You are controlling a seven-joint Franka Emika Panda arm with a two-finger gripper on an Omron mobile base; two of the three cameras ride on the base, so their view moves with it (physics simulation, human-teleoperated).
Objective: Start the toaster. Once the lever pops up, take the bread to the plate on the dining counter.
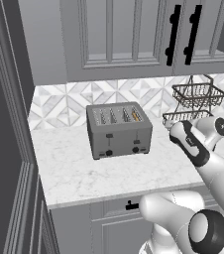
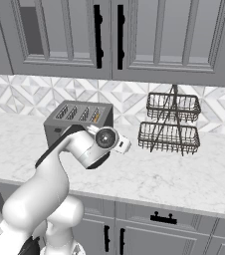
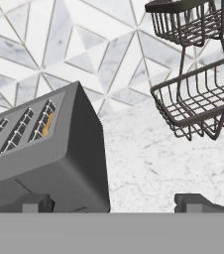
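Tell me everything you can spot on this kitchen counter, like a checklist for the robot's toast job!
Surface: white marble-look countertop with a tiled backsplash behind it.
Job's things: grey toaster stands upright; something tan, likely the bread, sits in its rightmost slot; the right-hand lever is down.
Clutter: two-tier wire basket rack to the right of the toaster, apart from it.
Grippers: gripper open, holding nothing, fingers near the toaster's right end.
Cables: nothing seen.
Surroundings: grey cabinets with black handles above.
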